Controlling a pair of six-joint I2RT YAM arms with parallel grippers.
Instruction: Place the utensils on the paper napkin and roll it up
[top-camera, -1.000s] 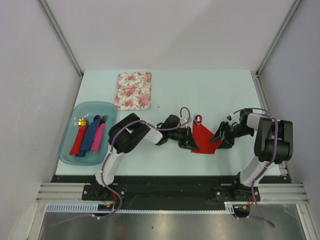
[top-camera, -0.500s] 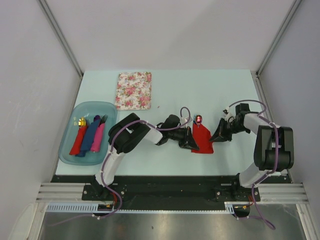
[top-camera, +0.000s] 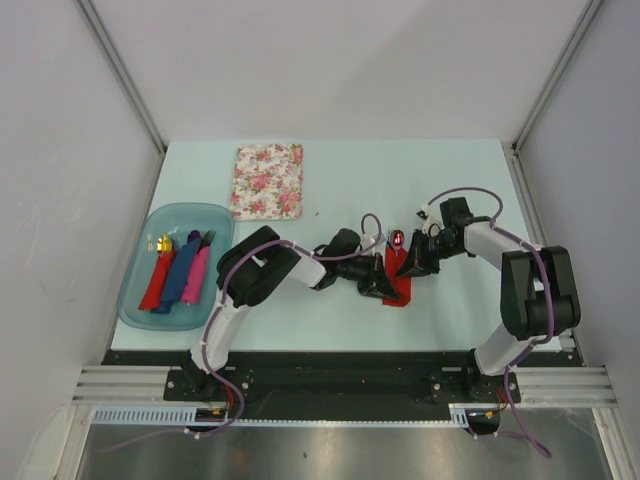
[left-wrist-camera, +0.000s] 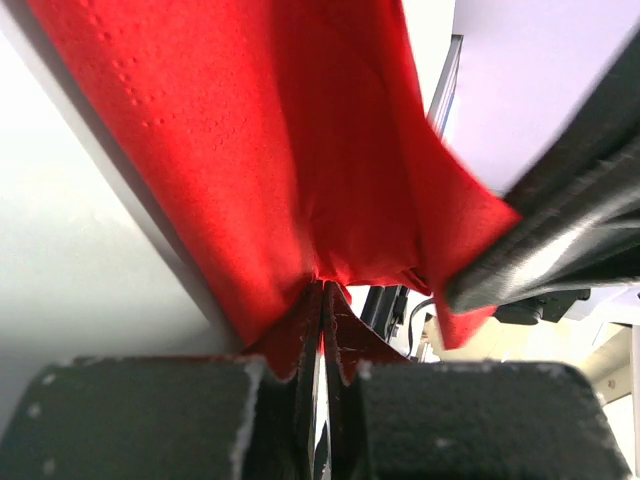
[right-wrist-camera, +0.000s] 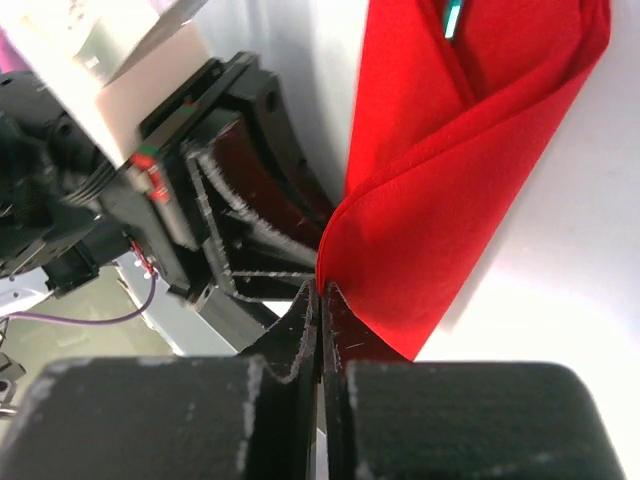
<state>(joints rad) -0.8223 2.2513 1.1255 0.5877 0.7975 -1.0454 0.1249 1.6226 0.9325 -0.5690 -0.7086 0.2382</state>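
1. Paper napkin (top-camera: 399, 286): red, soft embossed tissue, right of centre near the worktop's (top-camera: 400, 180) near edge. Its right flap has been drawn leftward within the last second, leaving a narrow strip, so rolling is under way.
2. Right gripper (right-wrist-camera: 320, 290): closed, pinching the folded edge.
3. Left gripper (left-wrist-camera: 322, 300): clamped on the napkin's left edge.
4. Spoon (top-camera: 398, 238): glossy red-gold head protruding at the far end.
5. Fork (right-wrist-camera: 452, 18): probably the teal metallic sliver inside the fold.

Pale mint tabletop (top-camera: 450, 180) sitting inside white booth. Plain back wall (top-camera: 330, 60) rising behind. Left side wall (top-camera: 60, 200) and right side wall (top-camera: 600, 200) angling inward. Grey corner posts (top-camera: 120, 75) running down to tabletop's far corners. Aluminium rails (top-camera: 130, 385) lining near edge. Brushed metal sheet (top-camera: 330, 450) below, catching soft even light.
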